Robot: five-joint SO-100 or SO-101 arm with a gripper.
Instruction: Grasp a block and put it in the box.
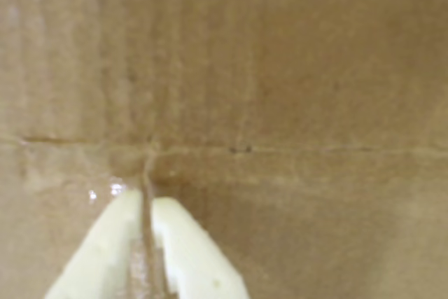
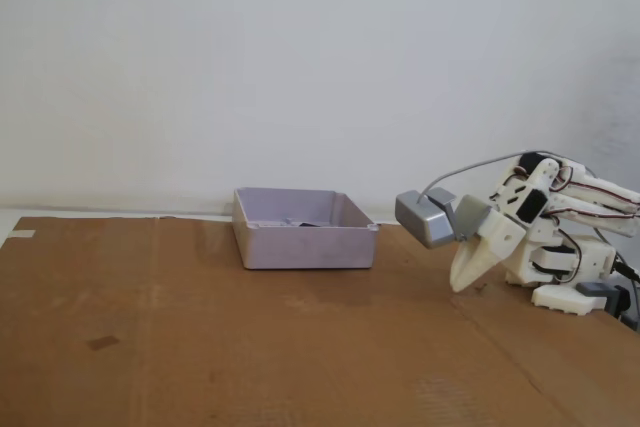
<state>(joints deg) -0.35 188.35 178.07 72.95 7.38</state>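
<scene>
Fixed view showed the box (image 2: 305, 245) standing on the cardboard sheet (image 2: 200, 347) near the back wall (image 2: 300, 47), left of the arm and well apart from it. Something dark lay on its floor behind the front wall, just visible over the rim; this was probably the block (image 2: 300, 222), though too little of it showed to be certain. No block lay anywhere on the bare cardboard in either view, which suggested the task's thing was already inside the box and the placing done.

Off to the right, the arm (image 2: 560, 217) was folded low over its base, with the gripper (image 2: 460, 285) pointing down and its tips at or just above the cardboard. That tucked pose read as a resting posture rather than a reach toward anything. The grey camera housing (image 2: 430, 217) rode on the wrist, aimed down along the fingers.

From the wrist view, the gripper (image 1: 148, 197) entered from the bottom edge, its two pale fingers (image 1: 105, 250) drawn together with only a thin slit between them and nothing held. Beyond the tips ran a crease in the cardboard (image 1: 315, 149), with no object near it.
</scene>
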